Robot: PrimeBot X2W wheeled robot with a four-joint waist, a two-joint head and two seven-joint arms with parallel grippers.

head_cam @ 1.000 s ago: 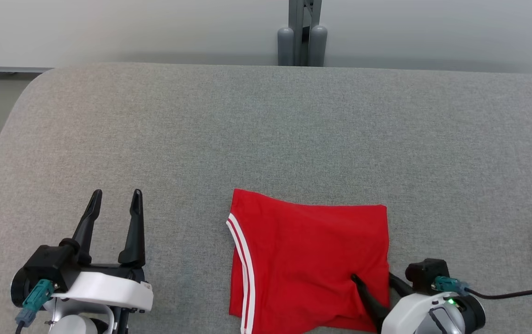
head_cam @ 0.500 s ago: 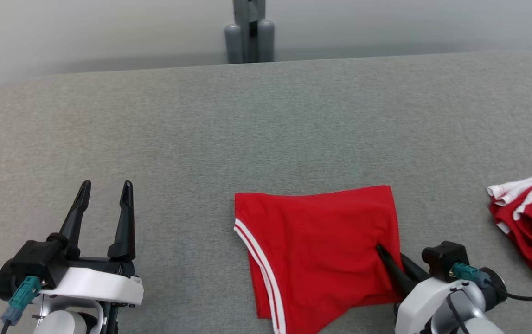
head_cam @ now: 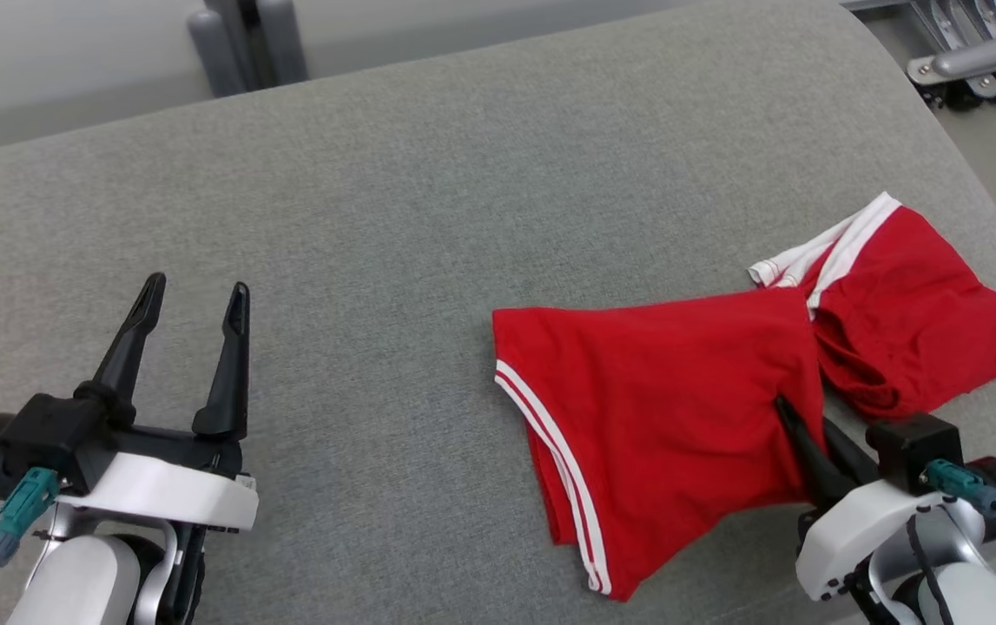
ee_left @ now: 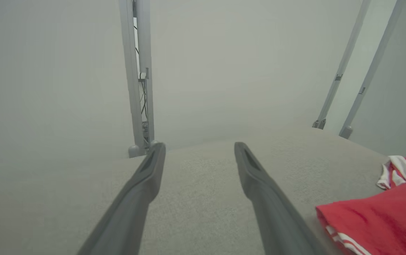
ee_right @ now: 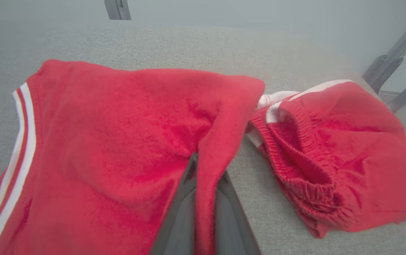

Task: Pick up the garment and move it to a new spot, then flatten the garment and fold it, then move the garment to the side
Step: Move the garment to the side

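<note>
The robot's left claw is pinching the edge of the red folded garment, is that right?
Not quite: the right gripper is pinching the edge of the red folded garment, as the right wrist view shows. The left gripper stands open, apart from it.

Left tool (ee_left: 199,147) – spread wide above grey padded surface (ee_left: 195,202); red garment (ee_left: 376,219) at lower right

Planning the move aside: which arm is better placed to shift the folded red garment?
Probably the right arm: its jaws are shut on the right edge of the folded red garment. The left arm sits with open jaws, apart from it.
</note>
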